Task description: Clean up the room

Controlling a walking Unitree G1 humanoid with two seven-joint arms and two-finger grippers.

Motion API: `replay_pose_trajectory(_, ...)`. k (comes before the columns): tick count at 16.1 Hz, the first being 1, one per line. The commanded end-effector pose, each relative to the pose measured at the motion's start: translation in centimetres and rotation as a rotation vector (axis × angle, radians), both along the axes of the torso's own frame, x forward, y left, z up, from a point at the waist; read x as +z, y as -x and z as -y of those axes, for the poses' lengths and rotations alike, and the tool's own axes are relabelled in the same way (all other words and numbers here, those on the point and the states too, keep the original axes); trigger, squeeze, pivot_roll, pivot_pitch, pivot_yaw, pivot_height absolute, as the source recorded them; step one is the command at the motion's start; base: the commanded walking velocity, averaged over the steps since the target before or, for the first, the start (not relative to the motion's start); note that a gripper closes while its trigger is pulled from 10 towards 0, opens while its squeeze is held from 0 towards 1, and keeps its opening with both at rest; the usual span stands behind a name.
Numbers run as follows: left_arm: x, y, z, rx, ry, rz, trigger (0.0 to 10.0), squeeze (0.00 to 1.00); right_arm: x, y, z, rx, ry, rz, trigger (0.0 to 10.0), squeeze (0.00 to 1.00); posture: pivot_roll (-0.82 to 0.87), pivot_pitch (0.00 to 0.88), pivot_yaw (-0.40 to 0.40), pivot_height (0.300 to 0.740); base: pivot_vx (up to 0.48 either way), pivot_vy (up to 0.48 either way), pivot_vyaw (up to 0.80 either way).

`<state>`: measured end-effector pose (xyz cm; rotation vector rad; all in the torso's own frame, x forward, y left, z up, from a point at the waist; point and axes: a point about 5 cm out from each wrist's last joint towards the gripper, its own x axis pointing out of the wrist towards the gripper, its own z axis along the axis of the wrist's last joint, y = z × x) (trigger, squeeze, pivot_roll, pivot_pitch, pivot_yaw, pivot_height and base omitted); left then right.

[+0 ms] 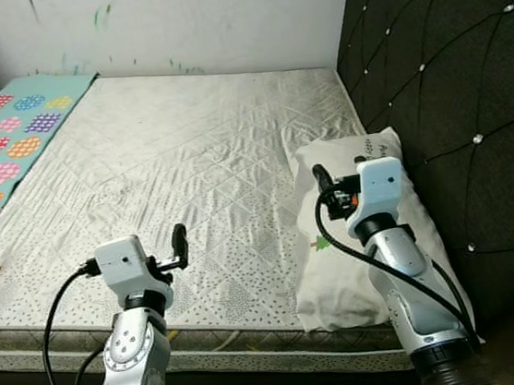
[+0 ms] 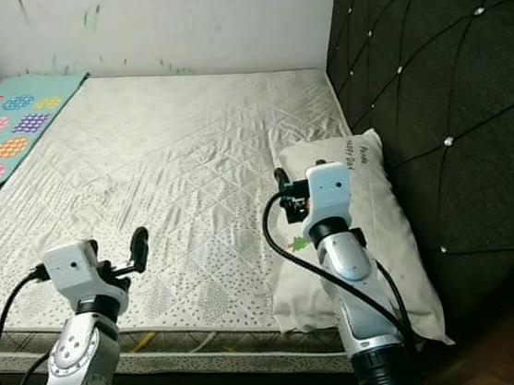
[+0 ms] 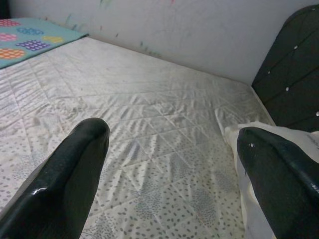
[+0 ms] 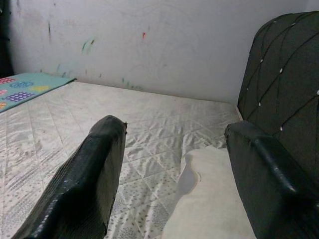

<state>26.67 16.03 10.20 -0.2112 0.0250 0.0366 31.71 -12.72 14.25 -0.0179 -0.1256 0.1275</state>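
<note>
White pillow (image 1: pixel 354 228) lies at lower right against the headboard (image 1: pixel 449 87), under your right gripper (image 1: pixel 323 183), so with both grippers' fingers spread, lower it and bring the left gripper (image 1: pixel 180 243) across.

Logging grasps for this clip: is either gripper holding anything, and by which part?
Nothing is held. The left gripper and right gripper are both open, with only the mattress and pillow beyond their fingers.

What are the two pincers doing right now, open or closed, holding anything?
Left pincer: open, empty, over the mattress.
Right pincer: open, empty, above the pillow.
</note>
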Motion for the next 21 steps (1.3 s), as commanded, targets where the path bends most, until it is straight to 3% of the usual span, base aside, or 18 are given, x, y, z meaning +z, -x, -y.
replay_pose_trajectory(1,-0.04,-0.11,0.09,-0.013,0.001,-0.008,10.0,0.0,-0.01,-0.17,0.04,0.0,0.007,-0.008,10.0,0.0,-0.08,0.0,-0.015,0.74,0.0,0.251,0.0)
replay_pose_trajectory(11,0.53,0.02,0.51,-0.058,0.004,0.039,10.0,0.0,-0.27,-0.13,0.03,0.004,0.009,-0.016,10.0,0.0,-0.08,0.0,-0.014,0.74,0.0,0.024,0.0)
replay_pose_trajectory(21,0.44,0.11,0.66,-0.076,0.006,0.042,10.0,0.0,0.05,-0.43,0.25,-0.006,0.005,-0.001,10.0,0.0,-0.08,0.0,-0.017,0.74,0.287,0.0,0.0)
